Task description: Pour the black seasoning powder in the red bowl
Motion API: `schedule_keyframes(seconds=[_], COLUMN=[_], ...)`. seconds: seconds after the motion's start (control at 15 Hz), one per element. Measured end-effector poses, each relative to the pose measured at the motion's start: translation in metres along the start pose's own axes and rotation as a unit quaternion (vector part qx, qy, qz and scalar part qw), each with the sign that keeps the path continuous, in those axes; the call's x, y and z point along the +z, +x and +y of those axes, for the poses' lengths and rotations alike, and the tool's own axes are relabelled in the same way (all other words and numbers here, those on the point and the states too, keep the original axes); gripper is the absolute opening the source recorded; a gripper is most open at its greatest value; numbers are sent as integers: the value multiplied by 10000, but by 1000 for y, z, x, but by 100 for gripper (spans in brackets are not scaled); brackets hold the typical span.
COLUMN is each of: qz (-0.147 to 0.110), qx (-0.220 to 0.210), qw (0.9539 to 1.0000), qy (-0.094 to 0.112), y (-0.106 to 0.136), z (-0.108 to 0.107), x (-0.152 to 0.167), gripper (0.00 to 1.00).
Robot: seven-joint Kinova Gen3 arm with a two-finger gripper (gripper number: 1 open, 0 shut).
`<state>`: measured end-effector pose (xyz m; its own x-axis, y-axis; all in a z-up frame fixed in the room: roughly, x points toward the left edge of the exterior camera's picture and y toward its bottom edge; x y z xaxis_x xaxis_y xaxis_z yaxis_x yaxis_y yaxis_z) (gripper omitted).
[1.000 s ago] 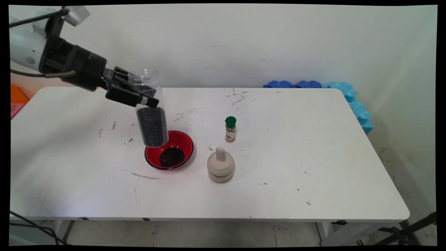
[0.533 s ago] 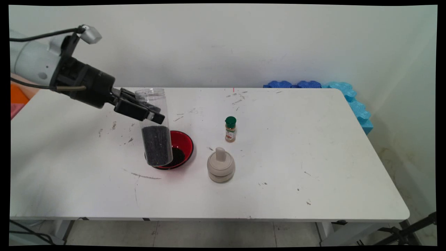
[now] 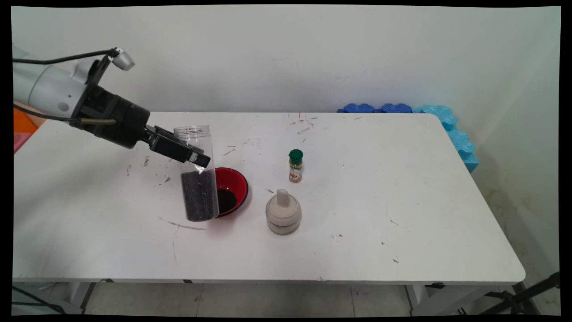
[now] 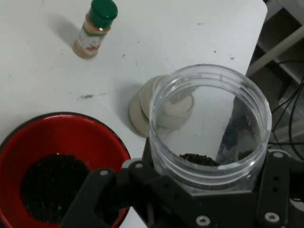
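Toward the table's (image 3: 402,250) near edge, right of centre-left, we see the lidded pot (image 3: 283,217). Behind it and to its left, the gripper (image 3: 190,150) pinches the clear jar (image 3: 197,172) about its upper half; the jar's long axis stands near upright, mouth up, dark grains in its base, just left of the red bowl (image 3: 234,185). Farther back stands the spice bottle (image 3: 295,166).

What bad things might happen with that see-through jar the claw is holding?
1. The clear jar has no lid and is part full of black grains, so a tilt might spill them on the table.
2. It hangs right beside the red bowl; a sideways nudge could knock it.
3. The claw grips it near the top, so the heavier bottom might swing or slip.
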<state>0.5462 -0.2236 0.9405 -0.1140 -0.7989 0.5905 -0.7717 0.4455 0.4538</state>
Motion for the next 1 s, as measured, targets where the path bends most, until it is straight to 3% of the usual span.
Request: schedule_keyframes(seconds=[0.6, 1.0], qz=[-57, -125], qx=[-907, -1487], qw=[9958, 9888], qy=[-57, -89], y=[-5, -11], z=[-19, -29], x=[7, 13], gripper=[0, 0])
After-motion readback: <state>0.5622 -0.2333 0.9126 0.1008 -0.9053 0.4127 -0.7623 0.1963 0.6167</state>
